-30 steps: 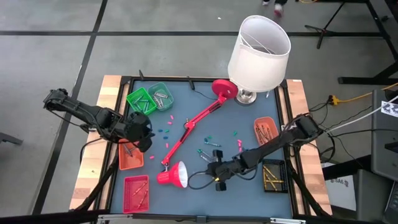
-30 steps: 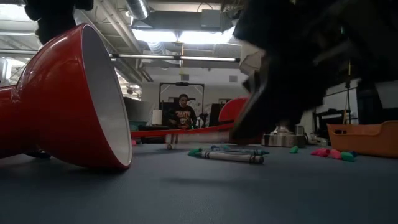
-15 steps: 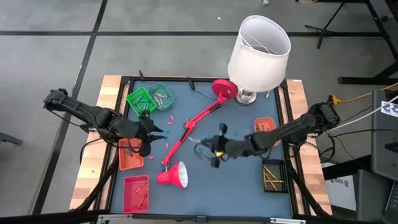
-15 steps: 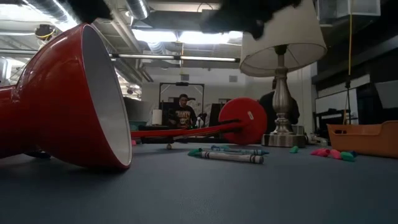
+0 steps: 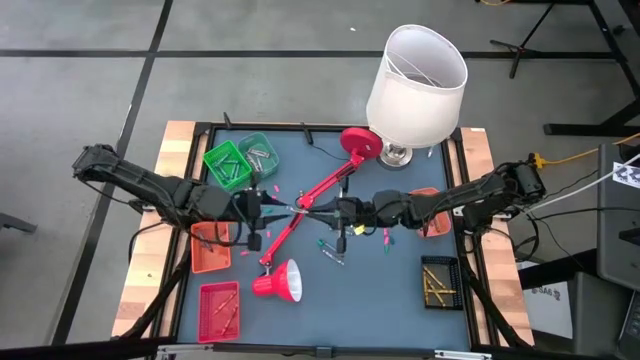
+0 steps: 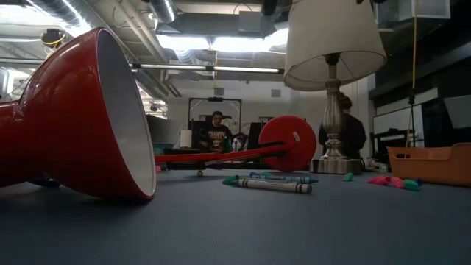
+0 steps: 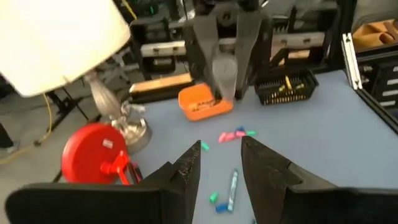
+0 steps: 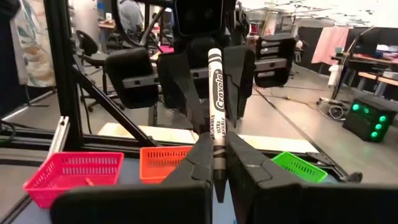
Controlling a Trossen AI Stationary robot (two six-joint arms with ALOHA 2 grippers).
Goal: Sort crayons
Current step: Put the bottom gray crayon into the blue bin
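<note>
Right pincer [image 8: 217, 163] shut on white crayon [image 8: 215, 99], held up mid-worktop [image 5: 400, 290] | left pincer [image 7: 221, 163] open, empty, facing it | hand over: close gently first, then let go.

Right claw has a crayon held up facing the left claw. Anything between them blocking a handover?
Nothing visible. The right claw grips the crayon upright, and the open left claw faces it with only air between. The red lamp arm lies below them on the table, not in the gap.
</note>
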